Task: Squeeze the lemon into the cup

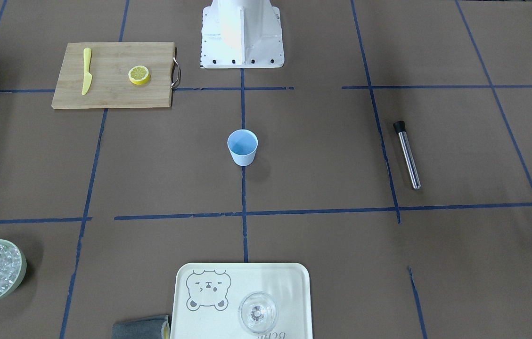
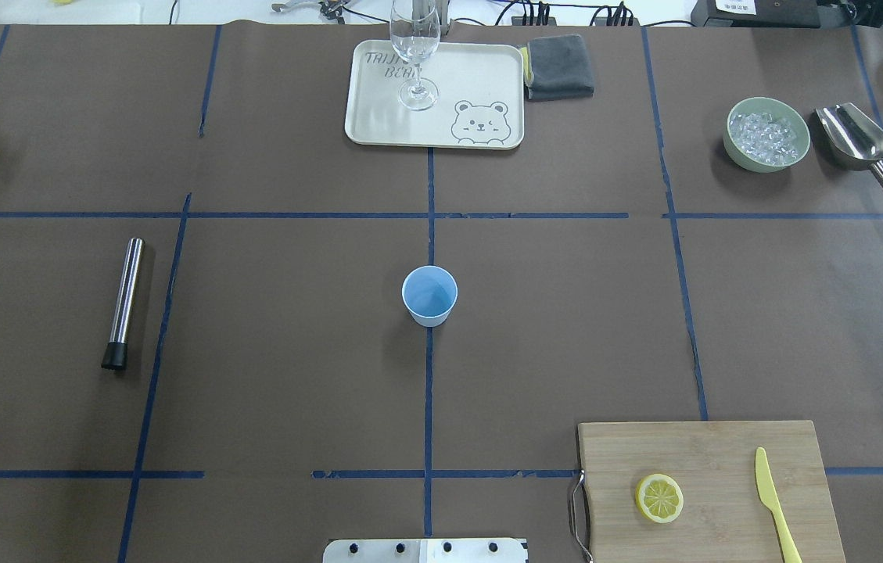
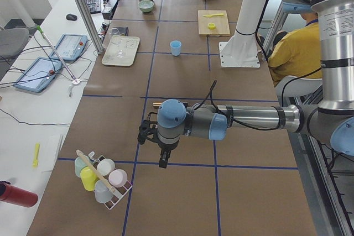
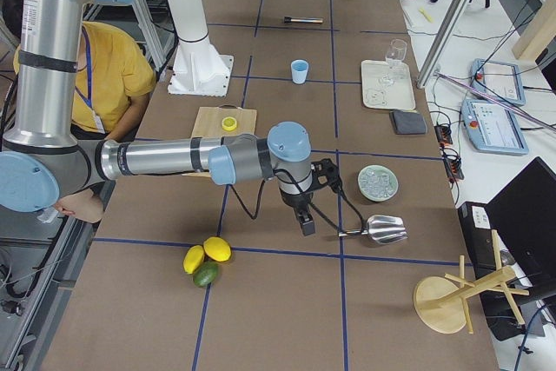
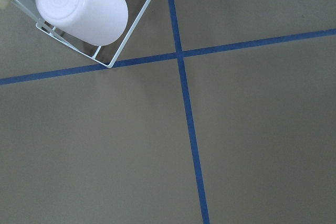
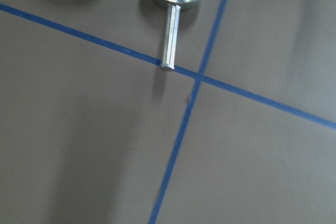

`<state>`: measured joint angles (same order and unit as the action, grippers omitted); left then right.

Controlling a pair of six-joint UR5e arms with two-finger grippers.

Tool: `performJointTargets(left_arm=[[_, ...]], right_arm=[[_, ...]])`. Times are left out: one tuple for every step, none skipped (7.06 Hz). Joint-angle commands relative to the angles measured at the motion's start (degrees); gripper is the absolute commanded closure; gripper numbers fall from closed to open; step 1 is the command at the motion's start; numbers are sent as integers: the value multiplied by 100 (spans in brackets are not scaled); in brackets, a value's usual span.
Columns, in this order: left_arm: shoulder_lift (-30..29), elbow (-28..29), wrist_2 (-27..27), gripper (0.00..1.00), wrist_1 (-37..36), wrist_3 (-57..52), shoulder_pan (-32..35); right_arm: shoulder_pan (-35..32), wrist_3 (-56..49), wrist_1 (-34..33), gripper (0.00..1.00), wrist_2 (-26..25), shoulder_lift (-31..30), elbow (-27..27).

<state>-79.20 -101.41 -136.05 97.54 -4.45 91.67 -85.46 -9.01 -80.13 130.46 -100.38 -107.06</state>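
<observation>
The lemon slice [image 2: 659,498] lies flat on a wooden cutting board [image 2: 707,446] at the near right of the overhead view. The light-blue cup [image 2: 429,295] stands upright at the table's middle. My left gripper [image 3: 164,161] shows only in the exterior left view, pointing down near a rack of cups, far from the cup. My right gripper [image 4: 307,225] shows only in the exterior right view, pointing down near a metal scoop, beyond the board. Both are open. Neither wrist view shows fingers.
A yellow knife [image 2: 774,503] lies on the board beside the slice. A tray [image 2: 378,125] with a clear glass [image 2: 414,47], a grey cloth [image 2: 560,66], a bowl of ice [image 2: 767,134] and a scoop [image 2: 859,145] are at the far side. A steel rod [image 2: 123,301] lies left.
</observation>
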Motion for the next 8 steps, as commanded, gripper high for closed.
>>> performJointTargets(left_arm=[[-7,-10,0,0,19,-3,0],[-7,-45,0,0,19,-3,0],[-7,-150,-9,0,11,-3,-9],[-7,-212,-9,0,11,-3,0],[-7,-256,0,0,11,-3,0],[-7,-283,-9,0,63,-3,0],[1,-283,-9,0,142,-3,-9],[1,-292,-9,0,151,-3,0]], right_arm=[[650,1243,420,0,75,1,-479],[1027,2010,419,0,145,-34,-857],[1562,2783,419,0,198,-16,-1252],[1976,3426,419,0,190,-25,-1578],[2433,4328,428,0,155,-25,-1903],[3081,5347,419,0,-45,-8,-2263],[3845,6097,428,0,-604,-8,-2580],[4870,7053,419,0,-1628,-8,-2784]])
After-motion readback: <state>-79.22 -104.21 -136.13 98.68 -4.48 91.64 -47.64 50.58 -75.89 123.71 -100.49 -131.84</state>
